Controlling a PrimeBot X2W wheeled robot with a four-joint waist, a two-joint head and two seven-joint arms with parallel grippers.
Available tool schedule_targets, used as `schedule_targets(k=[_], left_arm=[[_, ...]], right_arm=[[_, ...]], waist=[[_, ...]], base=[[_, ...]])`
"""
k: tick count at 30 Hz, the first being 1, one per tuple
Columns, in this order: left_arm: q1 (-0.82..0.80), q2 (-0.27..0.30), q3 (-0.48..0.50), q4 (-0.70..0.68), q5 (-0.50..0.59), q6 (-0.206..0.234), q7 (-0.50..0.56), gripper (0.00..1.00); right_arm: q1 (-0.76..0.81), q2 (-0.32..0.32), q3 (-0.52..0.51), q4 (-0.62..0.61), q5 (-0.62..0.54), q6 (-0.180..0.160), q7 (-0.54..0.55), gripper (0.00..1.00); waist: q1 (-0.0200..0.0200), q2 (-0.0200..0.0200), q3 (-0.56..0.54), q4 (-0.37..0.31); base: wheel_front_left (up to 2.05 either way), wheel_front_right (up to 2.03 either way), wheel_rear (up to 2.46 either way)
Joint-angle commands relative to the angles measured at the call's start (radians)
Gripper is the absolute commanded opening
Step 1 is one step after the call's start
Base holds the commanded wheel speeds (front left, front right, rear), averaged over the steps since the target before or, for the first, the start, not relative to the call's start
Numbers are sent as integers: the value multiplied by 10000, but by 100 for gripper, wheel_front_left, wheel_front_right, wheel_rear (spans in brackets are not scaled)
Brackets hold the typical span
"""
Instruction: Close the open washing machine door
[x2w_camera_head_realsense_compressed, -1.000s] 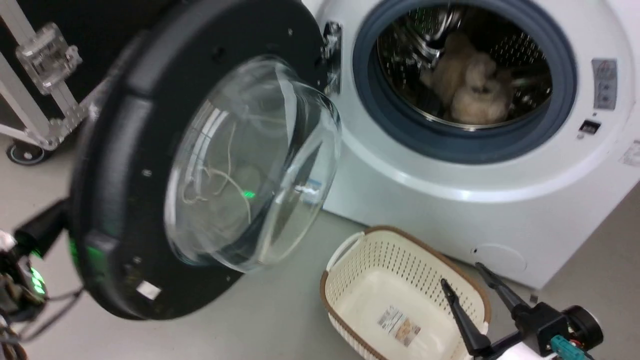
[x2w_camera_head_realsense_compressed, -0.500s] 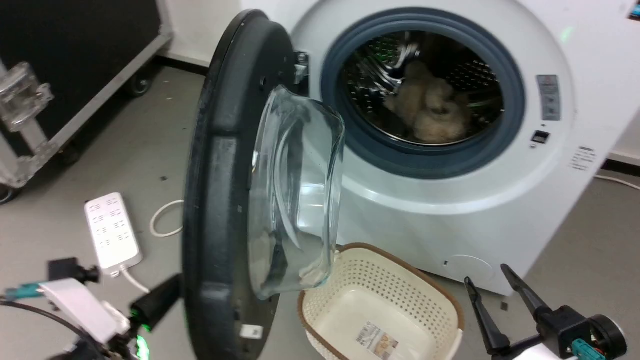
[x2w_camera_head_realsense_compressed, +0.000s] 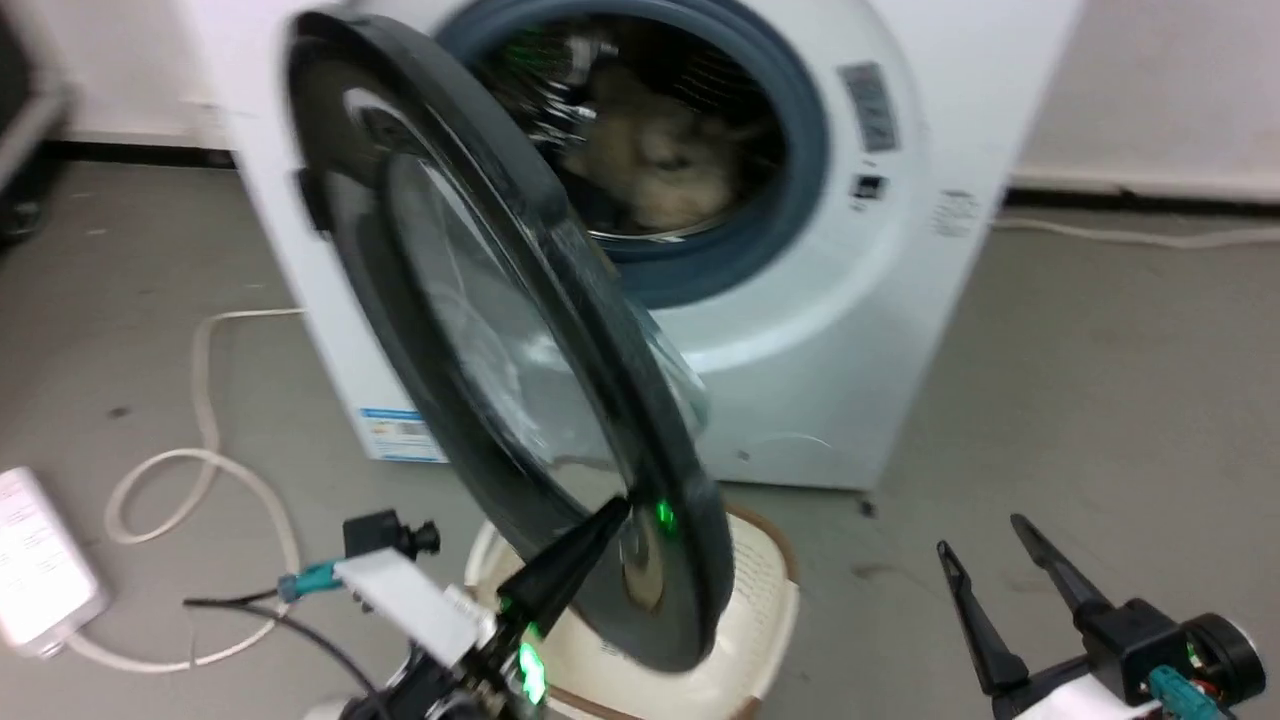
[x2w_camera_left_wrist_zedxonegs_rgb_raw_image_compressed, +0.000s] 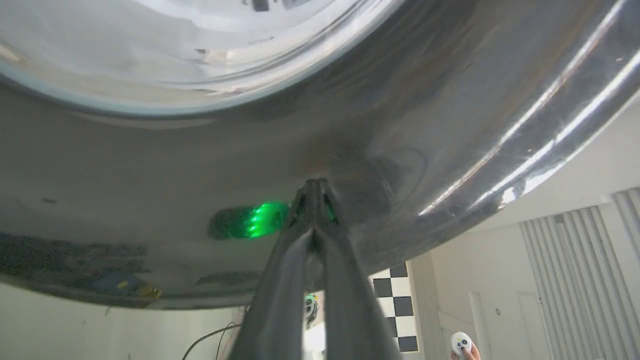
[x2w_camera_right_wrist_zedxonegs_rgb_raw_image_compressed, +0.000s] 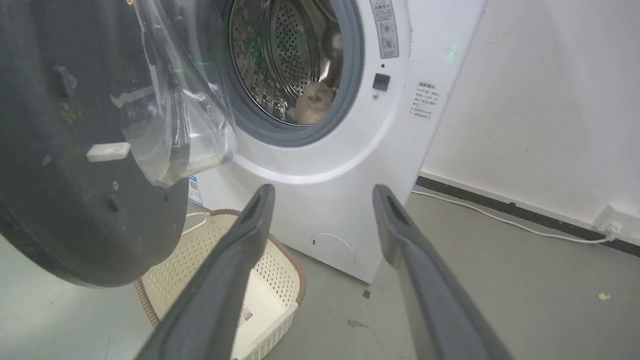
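Observation:
The washing machine door (x2w_camera_head_realsense_compressed: 480, 340) stands partly open, its dark outer face turned toward me and its glass bowl toward the drum. My left gripper (x2w_camera_head_realsense_compressed: 612, 512) is shut, its tip pressed against the lower part of the door's outer face. In the left wrist view the shut fingertips (x2w_camera_left_wrist_zedxonegs_rgb_raw_image_compressed: 314, 187) touch the glossy dark rim of the door (x2w_camera_left_wrist_zedxonegs_rgb_raw_image_compressed: 150, 200). My right gripper (x2w_camera_head_realsense_compressed: 978, 535) hangs open over the floor at the lower right, holding nothing. In the right wrist view the right gripper (x2w_camera_right_wrist_zedxonegs_rgb_raw_image_compressed: 324, 192) points at the white washing machine (x2w_camera_right_wrist_zedxonegs_rgb_raw_image_compressed: 350, 175), with the door (x2w_camera_right_wrist_zedxonegs_rgb_raw_image_compressed: 60, 175) at the left.
A cream laundry basket (x2w_camera_head_realsense_compressed: 760, 620) sits on the floor under the door. Beige laundry (x2w_camera_head_realsense_compressed: 650, 170) lies in the drum. A white power strip (x2w_camera_head_realsense_compressed: 35, 570) and cable (x2w_camera_head_realsense_compressed: 200, 400) lie at the left. A hand holding a remote (x2w_camera_left_wrist_zedxonegs_rgb_raw_image_compressed: 462, 345) shows in the left wrist view.
The head camera has turned. The door has swung from wide open toward the machine's opening, with my shut left gripper now against its outer face. The right gripper stays open.

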Motion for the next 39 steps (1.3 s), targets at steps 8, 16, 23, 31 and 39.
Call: schedule_targets(k=[8,16,23,31,39], left_arm=[[-2403,-8,-1412,1333,-514,-382,-2615,0],[-4526,-8,-1413,3127,-719,-585,-4865,0],[-5443,-8,-1521,4234,-1041,-858,-5904,0],[-4128,269,-1610,3360,-317,-879,-5806,45],[-1491,2358,-2472,2036,3658,-881,-7726,100]], right_arm=[[-564,145,52,166,226,8,-41,100],[-937,430,214,251,361,8,-56,100],[-1011,525,311,259,356,8,-57,100],[-823,383,190,184,280,8,-58,100],[-145,153,75,133,189,8,-58,100]], waist=[[-1,-1,1526,-2560],[-1,-1,2103,-3537],[-1,-1,2130,-3561],[-1,-1,1412,-2629],[-1,-1,18,-1053]], base=[[0,0,0],[0,0,0],[0,0,0],[0,0,0],[0,0,0]])
